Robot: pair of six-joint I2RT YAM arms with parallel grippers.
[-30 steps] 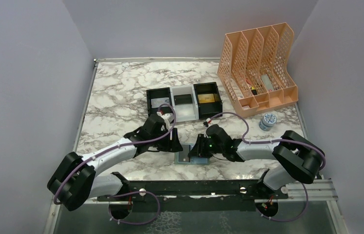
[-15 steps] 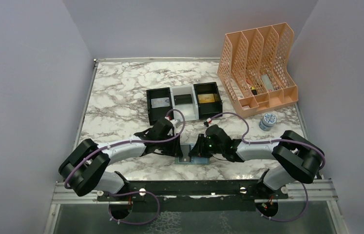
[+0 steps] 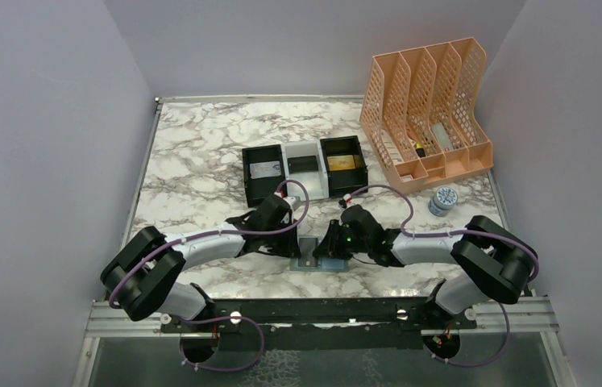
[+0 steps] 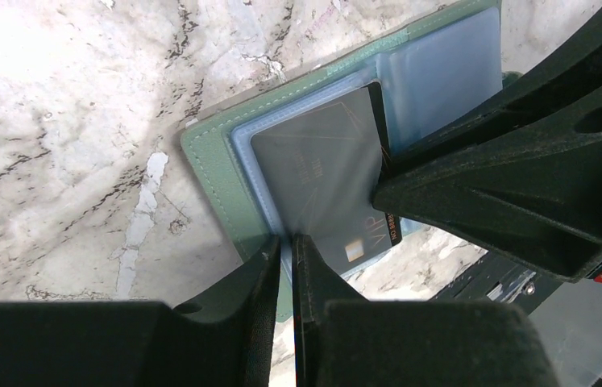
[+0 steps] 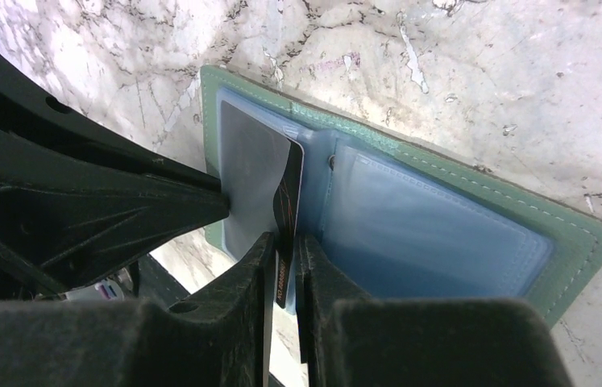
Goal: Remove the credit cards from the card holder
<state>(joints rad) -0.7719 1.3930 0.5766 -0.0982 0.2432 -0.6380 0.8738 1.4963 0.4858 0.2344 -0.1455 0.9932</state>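
Observation:
The sage-green card holder (image 3: 311, 258) lies open on the marble near the front edge, its pale blue pockets facing up. My left gripper (image 3: 293, 246) is shut on the left pocket edge of the holder (image 4: 217, 173), as the left wrist view (image 4: 288, 242) shows. A black credit card (image 4: 321, 161) sticks part way out of that left pocket. My right gripper (image 3: 327, 250) is slightly open around the card's free edge (image 5: 289, 185), close up in the right wrist view (image 5: 283, 242). The holder's right pocket (image 5: 426, 226) looks empty.
A black-and-white three-compartment tray (image 3: 305, 184) stands behind the holder with a grey card (image 3: 267, 169), a black card (image 3: 303, 163) and a gold card (image 3: 344, 163) in it. An orange file rack (image 3: 426, 113) and a small round tin (image 3: 442, 200) stand at the right.
My left arm has come down onto the holder's left edge and closed there. My right gripper has stayed on the card.

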